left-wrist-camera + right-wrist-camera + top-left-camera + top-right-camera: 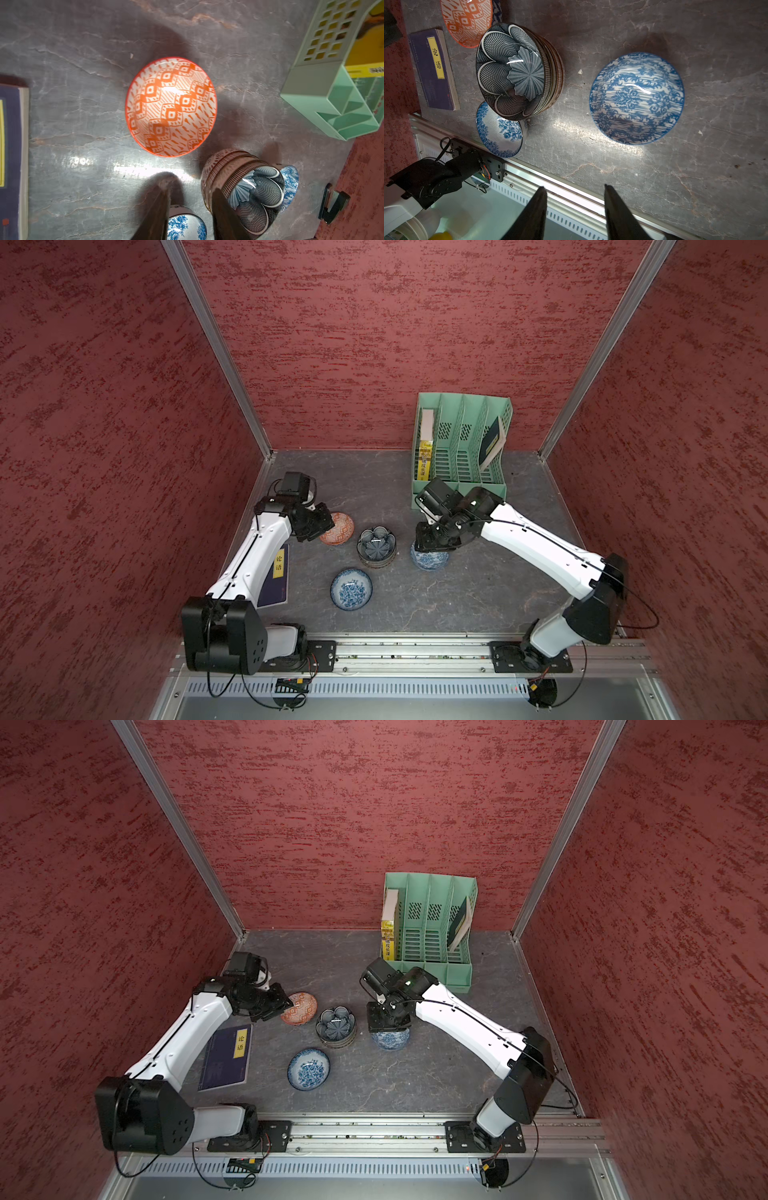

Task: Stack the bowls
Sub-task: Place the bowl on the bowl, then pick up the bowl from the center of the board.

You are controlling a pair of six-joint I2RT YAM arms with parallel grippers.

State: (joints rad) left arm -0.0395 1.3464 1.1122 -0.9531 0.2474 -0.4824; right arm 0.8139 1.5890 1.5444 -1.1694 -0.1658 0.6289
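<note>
Bowl stack (376, 546) stood on the surface (457, 597); orange bowl (170, 106) lay beside it near the left tool (191, 187), blue-patterned bowl (636, 97) beside it by the right tool (574, 187). Both tools stood part-open, empty. Glazed, likely slippery, chippable: I'd grip rims.

1. The stack of bowls (376, 547) stands in the middle of the table (457, 605).
2. The rear-left bowl (341, 529) sits just beside the stack, behind and to its left.
3. The front bowl (351, 588) lies before the stack; the right bowl (432, 562) lies to its right, apart.
4. The file rack (461, 448) stands back right (leftmost-slot book (426, 439) upright, rightmost-slot book (492, 443) leaning).
5. The flat book (226, 1056) lies on the table, far left.
</note>
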